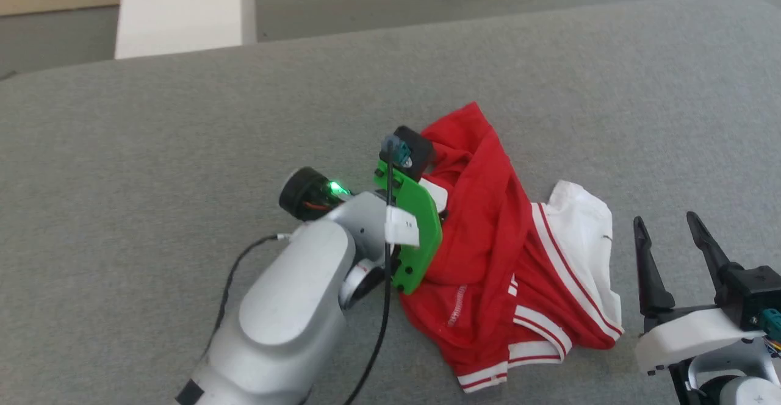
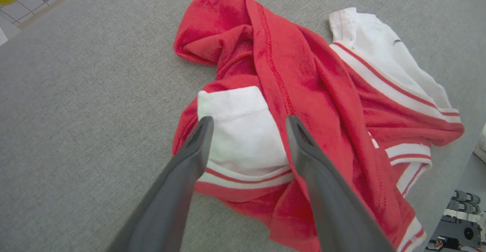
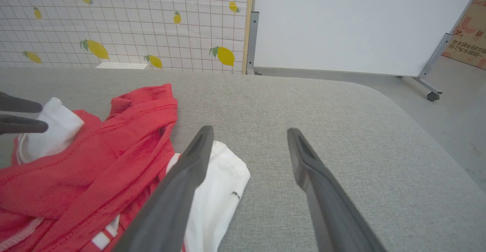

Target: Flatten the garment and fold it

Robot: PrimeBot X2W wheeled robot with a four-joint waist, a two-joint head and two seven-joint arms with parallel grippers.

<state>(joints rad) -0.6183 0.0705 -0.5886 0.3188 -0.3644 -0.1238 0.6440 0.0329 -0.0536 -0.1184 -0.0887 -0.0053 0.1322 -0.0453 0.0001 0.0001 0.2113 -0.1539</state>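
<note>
Left gripper [image 2: 248, 119], jaws spread, points at a white sleeve [image 2: 235, 106].
My right gripper [image 3: 249, 129], also spread, sits beside the crumpled garment [image 1: 488, 222].

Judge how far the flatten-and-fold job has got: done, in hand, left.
Done: nothing; the red T-shirt lies crumpled on the grey padded surface. In hand: the left claw is open over one white sleeve; the right claw, open, sits empty beside the other white sleeve. Left: spreading it flat, then every fold.
</note>
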